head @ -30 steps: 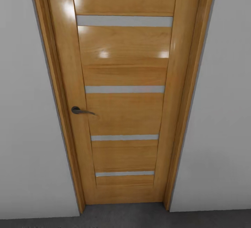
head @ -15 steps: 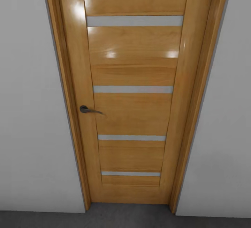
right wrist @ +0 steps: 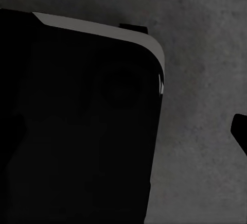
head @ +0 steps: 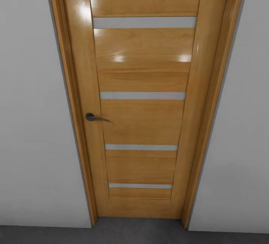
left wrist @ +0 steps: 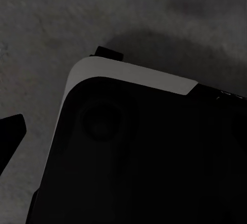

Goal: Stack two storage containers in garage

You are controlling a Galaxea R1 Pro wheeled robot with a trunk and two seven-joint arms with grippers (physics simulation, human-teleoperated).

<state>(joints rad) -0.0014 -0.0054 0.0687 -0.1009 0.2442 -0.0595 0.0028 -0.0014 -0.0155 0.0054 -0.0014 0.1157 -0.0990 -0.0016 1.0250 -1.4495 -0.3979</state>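
Observation:
The two storage containers are out of view. A closed wooden door point(head: 142, 120) with horizontal frosted strips faces me close up in the head view. Its dark lever handle point(head: 93, 117) sits on the left side. A strip of dark grey concrete floor point(head: 138, 232) runs along the foot of the door. In the left wrist view a dark fingertip point(left wrist: 11, 134) pokes in over the mottled floor point(left wrist: 51, 18). Another dark fingertip point(right wrist: 241, 131) shows in the right wrist view over the floor point(right wrist: 206, 54). Nothing shows between or near the fingers.
Plain white-grey walls point(head: 33, 124) flank the door frame on both sides. My own dark base with a pale edge point(left wrist: 144, 152) takes up much of each wrist view point(right wrist: 77, 121), just above the concrete.
The whole head picture slid to the right between one second and half a second ago, so the camera moved. Since then nothing has changed.

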